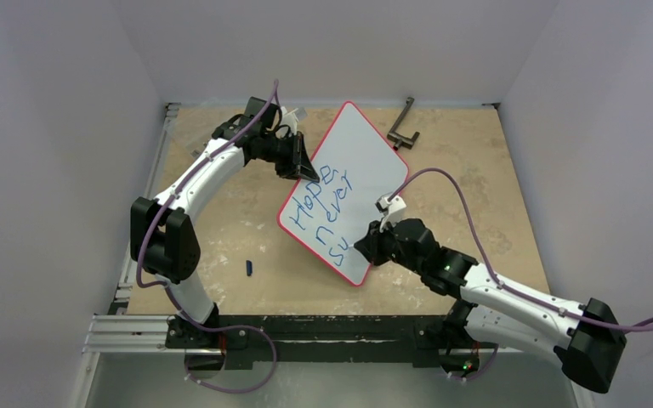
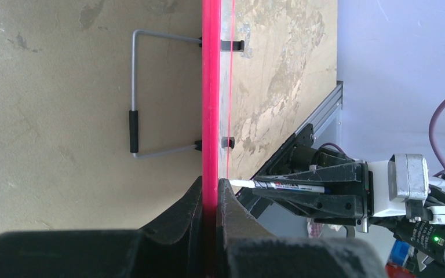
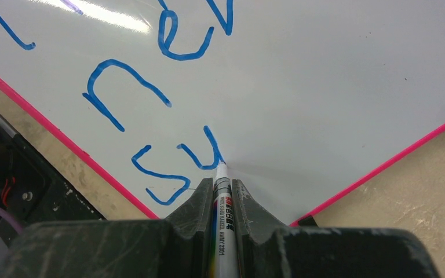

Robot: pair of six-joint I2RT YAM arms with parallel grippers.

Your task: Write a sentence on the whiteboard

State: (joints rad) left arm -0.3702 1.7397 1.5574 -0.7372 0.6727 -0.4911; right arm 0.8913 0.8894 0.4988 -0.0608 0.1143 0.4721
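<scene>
- Top external view showing the whiteboard held slantwise above the table, between both arms.
- Clamping the board's red rim at its far left edge with the left gripper, jaws closed tight on it.
- Pinching a marker in the right gripper, tip touching the board beside the "u".
- Reading "Hope never su" so far in the sentence; judging the writing past halfway.
- Judging the board light, stiff and slick-faced, likely sliding under pen pressure; favouring a hold on the rim, not the written face.
</scene>
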